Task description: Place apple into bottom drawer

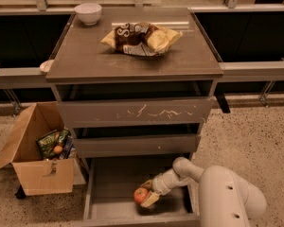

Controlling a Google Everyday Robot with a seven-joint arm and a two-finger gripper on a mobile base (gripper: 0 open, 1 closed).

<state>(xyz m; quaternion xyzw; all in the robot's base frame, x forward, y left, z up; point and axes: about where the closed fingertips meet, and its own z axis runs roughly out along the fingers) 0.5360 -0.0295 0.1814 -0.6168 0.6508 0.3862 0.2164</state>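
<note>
The bottom drawer (109,211) is pulled out at the foot of the cabinet, a wide grey-brown tray with a bare floor. The red apple (140,195) with yellow patches is low inside it, at or just above the floor near the middle. My gripper (146,193) reaches in from the right, with the white arm (227,193) behind it, and is shut on the apple.
Above the open drawer are a plain grey drawer front (137,144) and a white-scratched one (135,111). On the cabinet top lie a snack bag (142,38) and a white bowl (88,13). An open cardboard box (35,155) with packets and a small orange fruit stands at left.
</note>
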